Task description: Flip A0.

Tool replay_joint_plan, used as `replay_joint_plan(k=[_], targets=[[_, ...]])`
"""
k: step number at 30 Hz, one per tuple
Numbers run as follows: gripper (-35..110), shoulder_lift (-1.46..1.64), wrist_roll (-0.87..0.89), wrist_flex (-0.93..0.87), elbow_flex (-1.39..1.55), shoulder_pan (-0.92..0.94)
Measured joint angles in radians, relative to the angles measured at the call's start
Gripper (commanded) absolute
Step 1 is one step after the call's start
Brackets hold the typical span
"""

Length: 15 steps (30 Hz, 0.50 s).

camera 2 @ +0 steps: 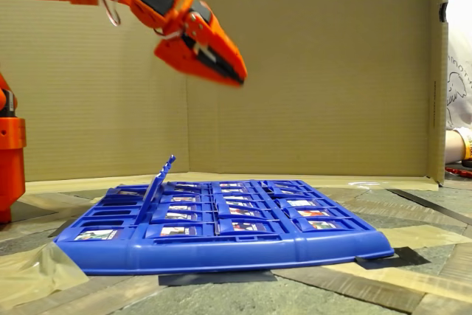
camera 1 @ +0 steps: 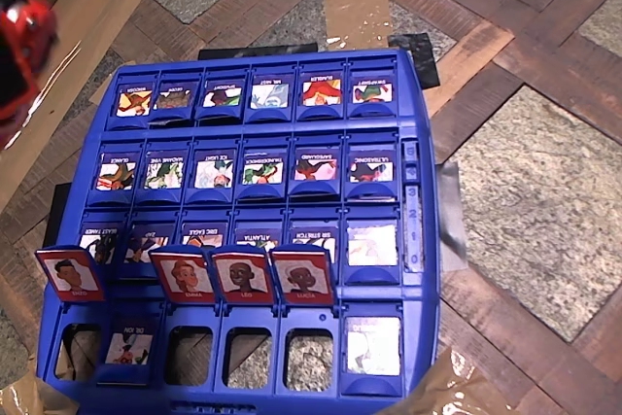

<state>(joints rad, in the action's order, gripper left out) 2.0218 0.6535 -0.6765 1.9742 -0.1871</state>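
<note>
A0 stands upright at the left end of the blue game board's nearest row in the overhead view, its red-framed portrait of a dark-haired man facing the camera. To its right lies the flat "DR. ION" tile, then three more upright red-framed tiles, the first a red-haired woman. In the fixed view the standing tiles overlap edge-on, so A0 cannot be told apart. My orange gripper hangs high above the board with jaws together and nothing held. It is a red blur at the overhead view's left edge.
The board rests on a patterned floor, held with tape at its corners. Its other rows lie flat with cartoon faces up. A cardboard wall stands behind it. My arm's base is at the fixed view's left edge, and a person's sleeve shows at its right edge.
</note>
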Motion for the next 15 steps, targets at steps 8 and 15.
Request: replay_joint_plan(k=[8,15], targets=[[0,-0.087,-0.040,-0.112,-0.025,-0.054],[0,-0.236,-0.028,-0.198,-0.083,-0.084]])
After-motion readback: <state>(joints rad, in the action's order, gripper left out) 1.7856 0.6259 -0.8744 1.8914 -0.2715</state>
